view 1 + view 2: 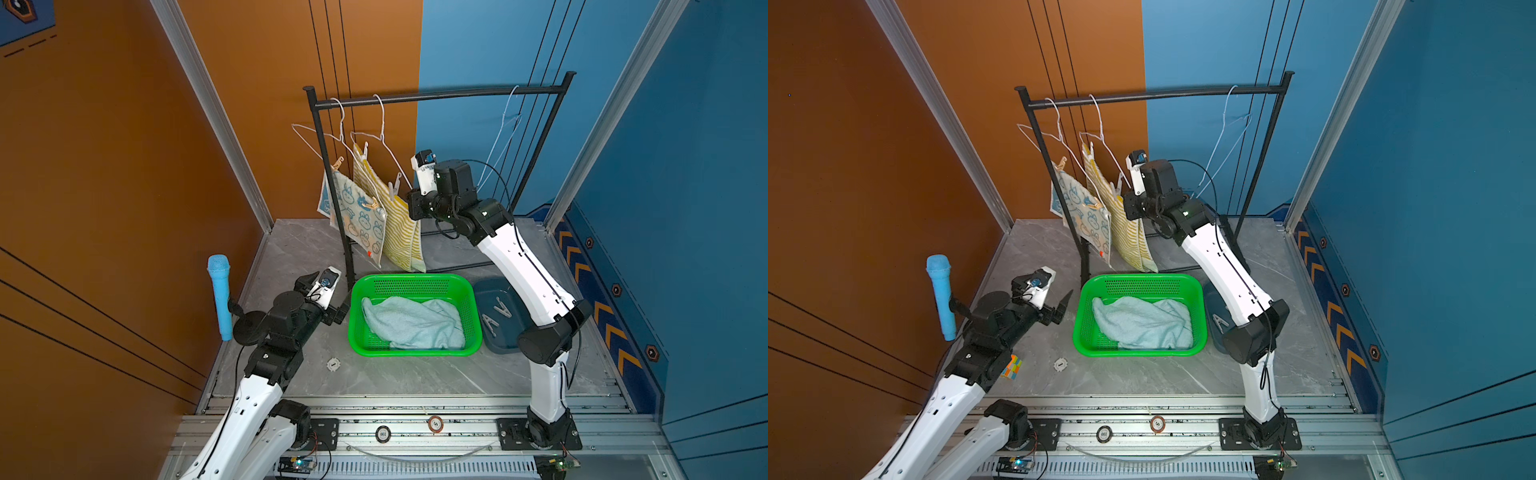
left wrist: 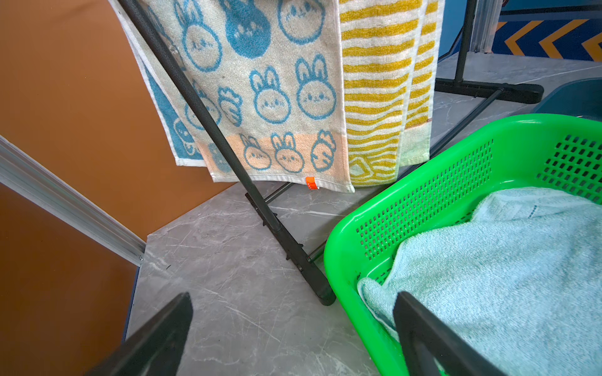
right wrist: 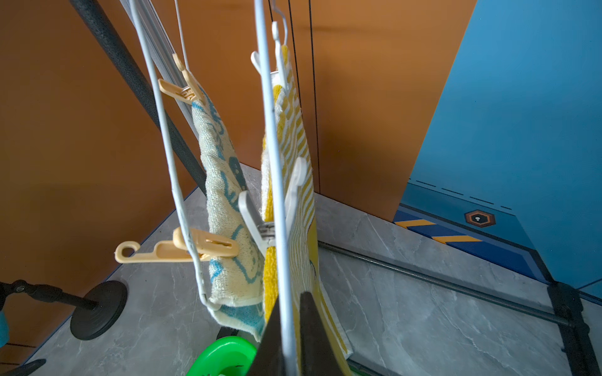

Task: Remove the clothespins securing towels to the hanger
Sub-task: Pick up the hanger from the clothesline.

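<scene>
Pale blue-green terry towel (image 1: 415,322) lay freed in green plastic basket (image 1: 411,277). Cream bunny-print towel (image 1: 361,220), yellow-striped towel (image 1: 401,232) hung pinned, two small spring clothespins (image 3: 208,244) each. Right gripper (image 3: 291,312) pinched striped towel's white wire hanger (image 3: 269,130); left gripper (image 2: 293,299) spread at basket's edge.

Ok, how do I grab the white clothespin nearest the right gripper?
Squeeze the white clothespin by its two splayed tails, coming from above: they stick up over the hanger wire, while its mouth bites the striped towel below.
</scene>
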`<action>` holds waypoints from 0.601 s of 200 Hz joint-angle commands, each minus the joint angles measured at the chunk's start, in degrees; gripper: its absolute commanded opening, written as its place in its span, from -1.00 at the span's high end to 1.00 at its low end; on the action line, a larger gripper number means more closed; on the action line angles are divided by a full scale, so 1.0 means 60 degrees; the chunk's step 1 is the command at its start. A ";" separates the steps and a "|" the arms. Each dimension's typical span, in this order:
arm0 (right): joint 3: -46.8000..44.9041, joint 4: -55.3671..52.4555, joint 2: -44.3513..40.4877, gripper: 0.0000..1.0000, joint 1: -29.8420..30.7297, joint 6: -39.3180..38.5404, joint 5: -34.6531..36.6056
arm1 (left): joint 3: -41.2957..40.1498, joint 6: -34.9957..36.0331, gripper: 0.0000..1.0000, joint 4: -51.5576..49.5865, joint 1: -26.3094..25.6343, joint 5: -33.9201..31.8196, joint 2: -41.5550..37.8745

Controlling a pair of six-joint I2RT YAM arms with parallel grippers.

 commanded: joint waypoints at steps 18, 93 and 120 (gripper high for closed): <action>0.0170 -0.0263 -0.0547 1.00 -0.0045 -0.0101 0.0502 | -0.0058 -0.0116 -0.96 0.0084 0.0095 0.0255 0.0024; -0.0768 0.1133 -0.1384 1.00 0.0022 -0.0372 0.0892 | -0.0063 -0.0105 -0.95 0.0083 0.0104 0.0279 0.0023; -0.0814 0.1496 -0.1571 1.00 0.0007 -0.0466 0.0938 | -0.0062 -0.0109 -0.95 0.0080 0.0110 0.0278 0.0023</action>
